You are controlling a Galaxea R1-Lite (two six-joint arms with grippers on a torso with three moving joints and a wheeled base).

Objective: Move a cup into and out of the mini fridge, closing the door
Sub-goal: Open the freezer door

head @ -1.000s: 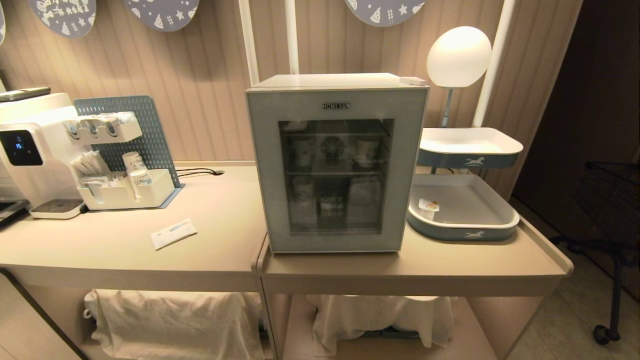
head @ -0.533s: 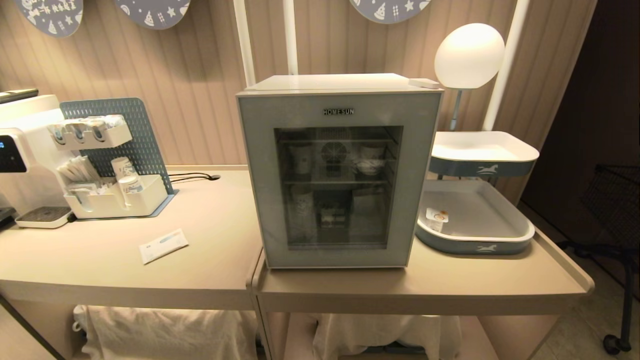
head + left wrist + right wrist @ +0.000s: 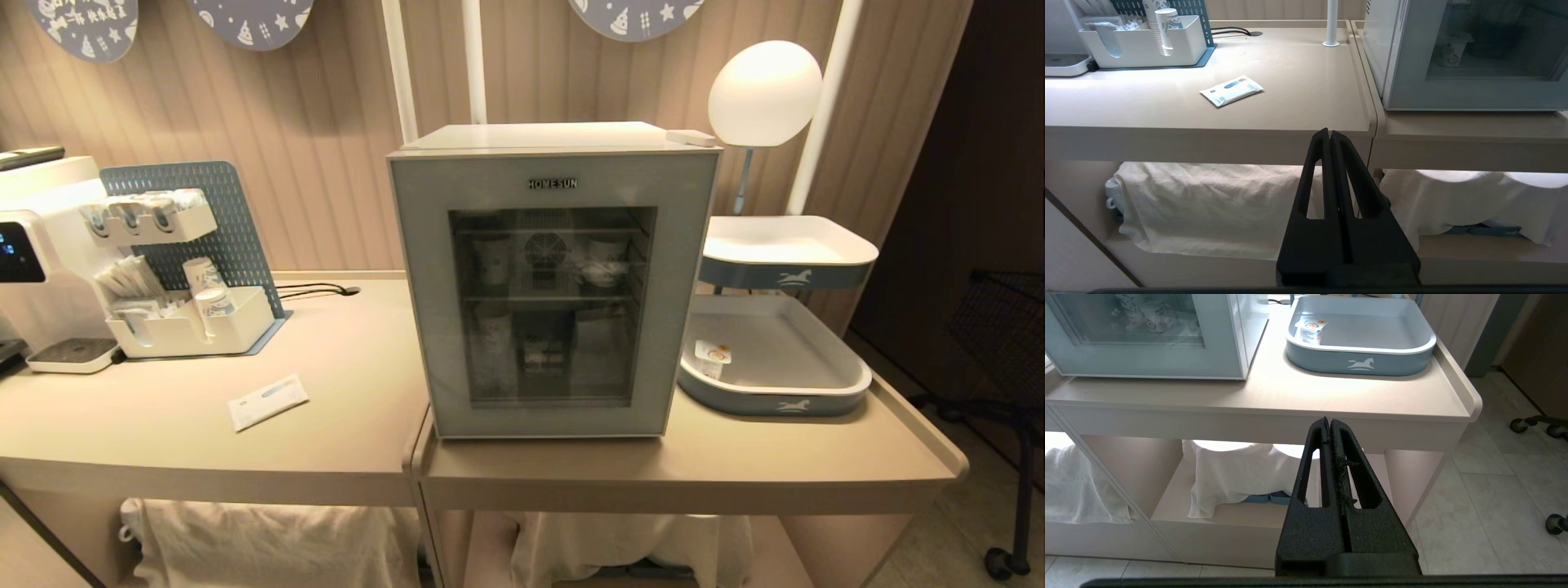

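Both arms are parked low in front of the table, neither one showing from the head camera. The left gripper [image 3: 1329,132] has its two black fingers pressed flat together with nothing between them, tips level with the front edge of the beige table [image 3: 1298,102]; the right gripper [image 3: 1329,421] is clamped closed on nothing the same way, sitting below the table edge in front of the tray. Going outward from the right gripper, the nearest task thing is the cup [image 3: 1310,330], a small short white tub with coloured prints and a flat squarish white foil lid. It stands upright, long axis vertical and lid facing up, in the corner of the lower grey-blue tray with a white horse print [image 3: 1359,364] that's at the front on the fridge side, close against the wall there. From the head view that same cup [image 3: 710,358] is just right of the white boxy mini fridge marked HOMESUN [image 3: 553,278], which stands upright about mid-table with its front facing the robot. The grey-blue framed glass door [image 3: 555,294] is closed flush, and through the glass you can see wire shelves, a round rear fan and a few cups and tubs, too dim to tell apart. A second white tray [image 3: 788,249] sits raised above the lower one, with a round white globe lamp [image 3: 764,94] behind it. Over on the left there's a flat white packet [image 3: 267,401] lying on the table, a white organiser with paper cups against a blue pegboard [image 3: 196,318], and a white drinks machine [image 3: 41,261] at the far edge.
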